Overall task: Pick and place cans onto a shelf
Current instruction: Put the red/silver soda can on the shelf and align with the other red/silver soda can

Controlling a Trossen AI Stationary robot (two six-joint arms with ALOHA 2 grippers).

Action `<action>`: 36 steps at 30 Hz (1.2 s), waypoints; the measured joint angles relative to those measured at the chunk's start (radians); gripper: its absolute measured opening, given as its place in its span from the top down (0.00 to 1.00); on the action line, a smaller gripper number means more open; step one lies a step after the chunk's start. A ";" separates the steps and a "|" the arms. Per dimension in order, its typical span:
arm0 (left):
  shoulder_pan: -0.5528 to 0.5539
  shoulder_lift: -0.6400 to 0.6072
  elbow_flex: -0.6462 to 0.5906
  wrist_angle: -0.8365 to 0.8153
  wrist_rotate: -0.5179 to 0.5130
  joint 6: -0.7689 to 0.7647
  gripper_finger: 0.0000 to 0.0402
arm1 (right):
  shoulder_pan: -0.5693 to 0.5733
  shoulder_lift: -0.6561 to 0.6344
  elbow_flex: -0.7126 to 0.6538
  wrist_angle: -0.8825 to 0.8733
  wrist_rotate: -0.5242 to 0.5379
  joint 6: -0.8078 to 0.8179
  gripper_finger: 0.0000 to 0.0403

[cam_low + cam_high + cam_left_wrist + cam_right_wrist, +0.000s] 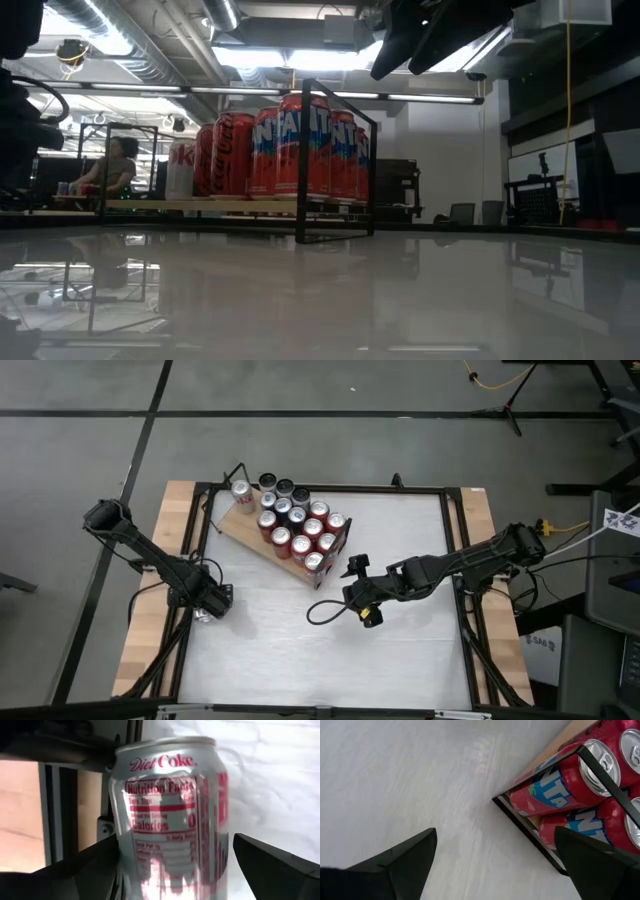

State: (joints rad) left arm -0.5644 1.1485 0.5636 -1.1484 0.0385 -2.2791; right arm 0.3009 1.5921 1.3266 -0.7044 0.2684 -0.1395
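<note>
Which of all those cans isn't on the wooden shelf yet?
The silver Diet Coke can, between the left gripper's fingers at the table's left edge. The rest stand on the shelf.

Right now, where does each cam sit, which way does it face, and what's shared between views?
High: above the table, straight down; both arms, shelf with cans.
Low: tabletop height, level across to the shelf; dark arm parts at top.
Left wrist: on the left arm at the table's left edge; left gripper fingers either side of a Diet Coke can.
Right wrist: looking down; right gripper open, empty, beside the shelf corner.
Shared: the red cans appear in high, low, right wrist.
</note>
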 joint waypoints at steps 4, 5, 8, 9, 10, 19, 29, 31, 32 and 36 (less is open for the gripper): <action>0.000 0.049 -0.001 0.031 -0.017 0.008 0.08 | 0.000 0.000 0.000 0.000 0.000 0.000 0.03; 0.000 0.059 -0.001 0.032 -0.018 0.012 0.08 | 0.000 0.000 0.000 0.000 0.000 0.000 0.03; 0.000 0.084 -0.001 0.032 -0.019 0.012 0.08 | 0.000 0.000 0.000 0.000 0.000 0.000 0.03; 0.000 0.089 -0.001 0.032 -0.018 0.012 0.08 | 0.000 0.000 0.000 0.000 0.000 0.000 0.03; 0.000 0.093 -0.001 0.035 -0.018 0.012 0.08 | 0.000 0.000 0.000 0.000 0.000 0.000 0.03; 0.000 0.099 0.001 0.083 -0.049 0.022 0.20 | 0.000 0.000 0.000 0.000 0.000 0.000 0.03; 0.000 0.087 0.004 0.314 -0.248 0.151 0.32 | 0.000 0.000 0.000 0.001 0.000 0.000 0.03; 0.000 0.089 0.002 0.390 -0.291 0.222 0.32 | 0.000 0.000 0.000 0.002 0.000 0.000 0.03; 0.000 0.089 0.002 0.430 -0.315 0.269 0.32 | 0.000 0.000 0.000 0.004 0.000 0.000 0.03; 0.000 0.089 0.002 0.639 -0.430 0.499 0.32 | 0.000 0.000 0.000 0.018 -0.003 0.000 0.03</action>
State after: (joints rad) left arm -0.5644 1.2373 0.5655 -0.5096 -0.3915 -1.7799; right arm 0.3010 1.5921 1.3266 -0.6865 0.2655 -0.1398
